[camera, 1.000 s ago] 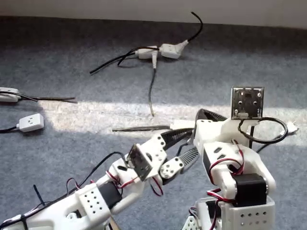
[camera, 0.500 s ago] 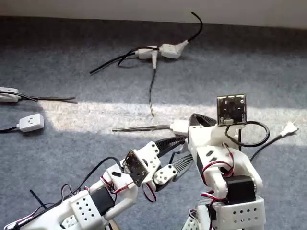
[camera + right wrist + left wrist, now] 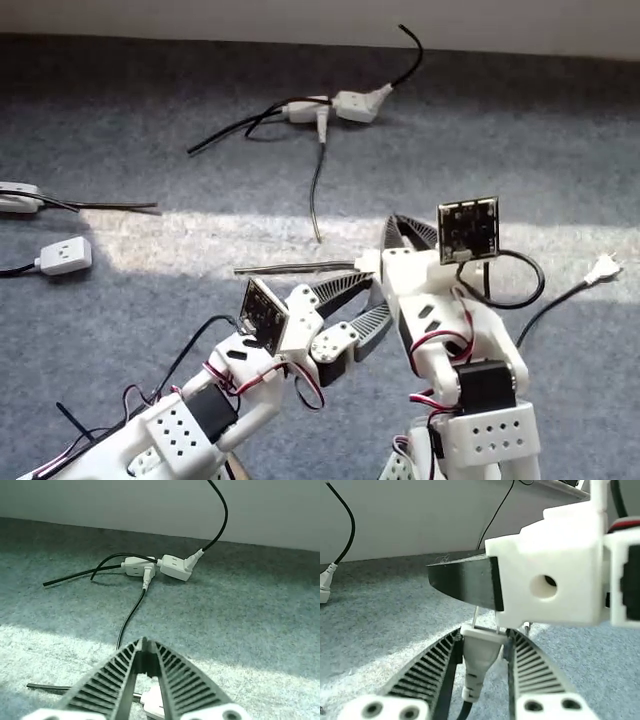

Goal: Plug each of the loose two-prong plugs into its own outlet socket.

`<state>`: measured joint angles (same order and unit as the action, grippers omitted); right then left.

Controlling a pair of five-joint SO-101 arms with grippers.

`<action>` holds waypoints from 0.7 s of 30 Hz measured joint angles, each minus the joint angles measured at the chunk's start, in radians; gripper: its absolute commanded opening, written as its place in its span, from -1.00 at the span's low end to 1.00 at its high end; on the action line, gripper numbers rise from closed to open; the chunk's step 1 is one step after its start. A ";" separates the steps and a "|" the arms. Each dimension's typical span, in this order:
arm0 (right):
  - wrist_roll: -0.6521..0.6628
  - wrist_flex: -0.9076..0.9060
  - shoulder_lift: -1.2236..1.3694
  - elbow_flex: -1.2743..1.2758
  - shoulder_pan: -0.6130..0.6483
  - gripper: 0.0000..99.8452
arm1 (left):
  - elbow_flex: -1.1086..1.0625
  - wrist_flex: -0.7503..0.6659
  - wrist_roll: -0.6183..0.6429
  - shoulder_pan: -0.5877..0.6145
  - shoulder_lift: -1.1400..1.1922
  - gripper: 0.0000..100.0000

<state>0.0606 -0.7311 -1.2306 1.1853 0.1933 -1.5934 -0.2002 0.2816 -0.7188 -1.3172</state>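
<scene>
A carpeted indoor room, though whether home or office I cannot tell. Grey short-pile carpet runs up to a pale wall along the top edge of the high view. A band of sunlight crosses mid-frame. Extension sockets and black cords lie directly on the floor.

Grey carpet crossed by a pale band of sunlight. Near the left edge lies a white socket block, with a second white block just beyond it. Far back, joined white sockets trail black cords. A loose white plug lies near the right edge
</scene>
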 measured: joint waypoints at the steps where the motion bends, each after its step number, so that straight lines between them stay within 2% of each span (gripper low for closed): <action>1: 0.000 0.011 0.000 0.009 -0.011 -0.99 | 0.000 0.000 0.000 0.000 0.000 -0.99; 5: 0.000 0.054 0.000 0.061 -0.071 -0.99 | 0.000 0.029 0.002 0.000 -0.052 -0.99; 12: 0.035 0.060 -0.002 0.109 -0.075 -0.99 | 0.017 0.296 0.002 0.000 -0.221 -0.99; 18: 0.038 0.057 -0.002 0.120 -0.080 -0.99 | 0.023 0.321 0.002 0.000 -0.230 -0.99; 21: 0.037 0.000 -0.002 0.052 -0.097 -0.99 | 0.023 0.321 0.002 0.000 -0.230 -0.99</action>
<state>0.0974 -0.7311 -1.2321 1.2375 0.0967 -1.5704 0.1204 0.2831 -0.7188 -1.5474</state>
